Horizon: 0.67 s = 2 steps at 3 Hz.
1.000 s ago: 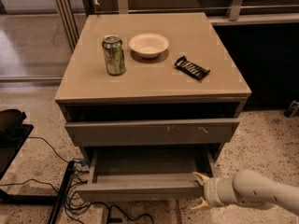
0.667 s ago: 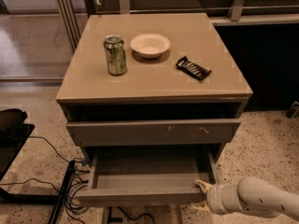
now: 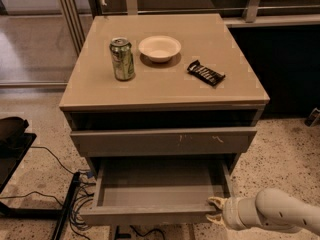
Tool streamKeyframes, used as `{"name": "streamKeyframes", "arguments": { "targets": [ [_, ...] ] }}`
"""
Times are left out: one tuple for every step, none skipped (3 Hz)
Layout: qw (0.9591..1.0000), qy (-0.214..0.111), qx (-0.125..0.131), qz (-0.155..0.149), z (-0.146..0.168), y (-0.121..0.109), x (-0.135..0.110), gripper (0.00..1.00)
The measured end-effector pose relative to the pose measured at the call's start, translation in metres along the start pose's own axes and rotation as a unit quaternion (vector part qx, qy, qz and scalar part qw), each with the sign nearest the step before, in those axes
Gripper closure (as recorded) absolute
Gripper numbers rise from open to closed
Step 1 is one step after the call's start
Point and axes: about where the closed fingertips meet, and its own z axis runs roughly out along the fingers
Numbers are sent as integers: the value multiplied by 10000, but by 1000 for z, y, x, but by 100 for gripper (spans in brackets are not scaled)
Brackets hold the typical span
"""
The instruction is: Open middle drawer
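Sitting at the right front corner of the middle drawer (image 3: 150,190) is the tool (image 3: 215,210), low down by the floor, with its pale arm (image 3: 280,215) coming in from the lower right. It meets the drawer at the end of the front panel, likely because the front has no handle, so the edge is the only place to catch. The tool is closed at that edge.

The middle drawer stands well out from the bench body, under the scratched upper front (image 3: 150,142), with its shallow grey inside showing and nothing in it. Judged from that, the opening looks nearly or fully done; what's left is probably just letting go and backing off. The upper front sits only a little forward of the frame, so it doesn't block the drawer below.

On the bench top (image 3: 220,34) stand a green can (image 3: 122,59), a white bowl (image 3: 159,48) just beside it, and a dark snack bar (image 3: 206,73) off to the right. All are apart from each other, back from the front edge and clear of the drawer work. The upright can is the one thing a jolt could tip. Cables (image 3: 75,204) lie on the floor at the left, away from the tool.
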Motion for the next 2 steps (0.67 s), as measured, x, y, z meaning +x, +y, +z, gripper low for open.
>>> {"name": "streamKeyframes", "arguments": {
  "targets": [
    [10000, -38, -19, 16, -3, 17, 6, 100],
    [10000, -38, -19, 16, -7, 16, 3, 100]
  ]
}}
